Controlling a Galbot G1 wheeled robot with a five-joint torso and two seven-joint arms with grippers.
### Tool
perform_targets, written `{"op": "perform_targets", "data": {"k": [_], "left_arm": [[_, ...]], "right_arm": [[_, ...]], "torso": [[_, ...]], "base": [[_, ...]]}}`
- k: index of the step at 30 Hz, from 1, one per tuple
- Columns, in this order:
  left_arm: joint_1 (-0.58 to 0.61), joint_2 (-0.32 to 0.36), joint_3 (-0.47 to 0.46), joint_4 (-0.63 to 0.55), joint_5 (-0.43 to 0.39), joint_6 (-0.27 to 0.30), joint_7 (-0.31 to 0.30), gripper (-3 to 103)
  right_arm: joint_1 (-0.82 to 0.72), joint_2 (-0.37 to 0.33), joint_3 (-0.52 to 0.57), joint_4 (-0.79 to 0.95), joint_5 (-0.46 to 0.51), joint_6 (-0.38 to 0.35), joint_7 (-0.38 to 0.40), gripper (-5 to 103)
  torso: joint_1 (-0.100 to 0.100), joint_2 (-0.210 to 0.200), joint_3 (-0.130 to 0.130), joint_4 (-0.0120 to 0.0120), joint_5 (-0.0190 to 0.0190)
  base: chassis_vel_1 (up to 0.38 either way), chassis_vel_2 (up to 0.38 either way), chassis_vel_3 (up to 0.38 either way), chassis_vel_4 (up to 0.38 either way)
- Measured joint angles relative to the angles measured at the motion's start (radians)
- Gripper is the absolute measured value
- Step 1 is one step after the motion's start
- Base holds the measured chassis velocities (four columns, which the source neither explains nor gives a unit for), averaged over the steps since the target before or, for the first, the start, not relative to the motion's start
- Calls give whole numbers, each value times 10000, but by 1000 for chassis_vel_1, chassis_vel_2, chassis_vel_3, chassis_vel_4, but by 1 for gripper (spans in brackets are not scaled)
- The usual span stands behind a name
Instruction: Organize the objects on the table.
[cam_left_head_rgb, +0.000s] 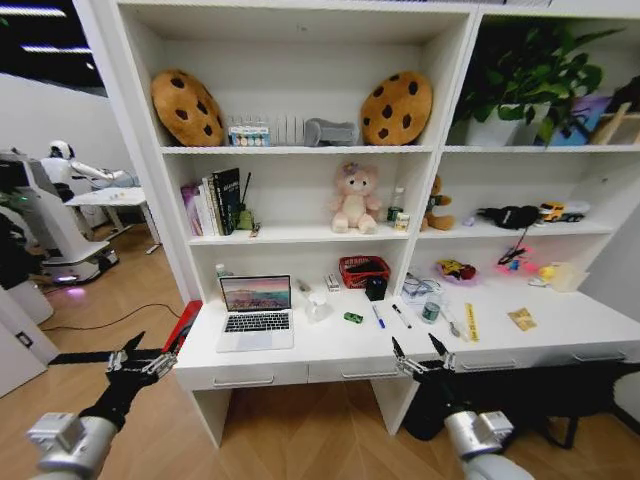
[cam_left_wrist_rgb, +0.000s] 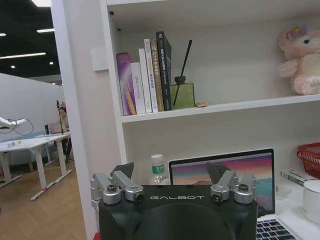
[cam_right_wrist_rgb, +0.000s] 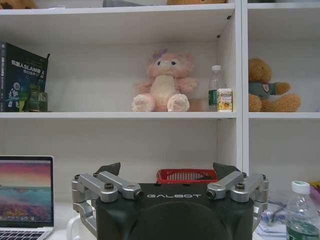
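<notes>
Here the silver laptop (cam_left_head_rgb: 256, 313) is the biggest thing on the long white counter (cam_left_head_rgb: 330, 352), sitting open. To the right of the laptop lie the tiny green car (cam_left_head_rgb: 353, 317), then the blue pen (cam_left_head_rgb: 378, 316) and black pen (cam_left_head_rgb: 401, 316), both pointing from front to back, then the small clear bottle (cam_left_head_rgb: 431, 312). The right hand (cam_left_head_rgb: 421, 361) hangs just in front of the pens, so it looks nearer to them. The left hand (cam_left_head_rgb: 140, 362) waits past the laptop's left, off the counter. Both hands have fingers spread apart and hold nothing. Wood floor lies below.
</notes>
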Motion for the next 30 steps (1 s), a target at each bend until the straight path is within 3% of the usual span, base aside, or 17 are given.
{"op": "perform_targets", "data": {"k": [6,10,12,15,17,19,22,23,24,25,27,28,30], "left_arm": [[-85,274,62,182,-14,1,41,84],[-186,620,52,465,-58,-6,90,84],[-246,919,42,666,-63,-12,139,84],[-331,1363,-6,940,-59,-86,173,84],[-415,2090,-169,1326,-120,-158,180,84],[-491,2441,-204,1504,-202,-168,180,84],[-1114,3859,-59,2342,-326,-168,186,80],[-1114,3859,-59,2342,-326,-168,186,80],[-1455,4328,105,2665,-331,-170,203,74],[-1455,4328,105,2665,-331,-170,203,74],[-2333,5353,756,3389,-303,-169,566,63],[-2333,5353,756,3389,-303,-169,566,63],[-2900,5954,1469,3867,-183,-193,1008,52]], "right_arm": [[62,-49,-3,-66,-1,230,-70,100],[76,-117,-14,-81,-44,435,-80,100],[6,-178,-13,-58,-83,589,-131,100],[-131,-238,-20,-19,-198,748,-190,100],[-212,-380,-70,33,-249,809,-262,100],[-211,-421,-84,30,-278,837,-302,100],[-200,-482,-93,-163,-380,963,-412,100],[-200,-482,-93,-163,-380,963,-412,100],[-220,-449,-68,-277,-395,1016,-424,100],[-220,-449,-68,-277,-395,1016,-424,100],[-297,-274,23,-534,-444,1151,-438,100],[-297,-274,23,-534,-444,1151,-438,100],[-314,-164,74,-680,-463,1222,-439,100]], "torso": [[1,0,0,1,-10],[9,-4,3,4,9],[16,-6,5,3,-15],[15,-6,5,3,6],[9,-6,4,4,-10],[0,-4,1,4,-3],[-14,6,-3,5,-4],[-14,6,-3,5,-4],[-14,6,-3,3,-2],[-14,6,-3,3,-2],[-12,6,-3,-2,0],[-12,6,-3,-2,0],[1,-1,2,0,0]], "base": [[-317,312,315,-328],[-300,312,316,-301],[-247,231,188,-212],[-163,141,63,-89],[-28,41,11,-20],[0,0,0,0],[84,-51,-38,63],[88,-67,-59,82],[73,-77,-59,43],[73,-77,-59,43],[4,-17,-27,21],[0,0,0,0],[0,0,0,0]]}}
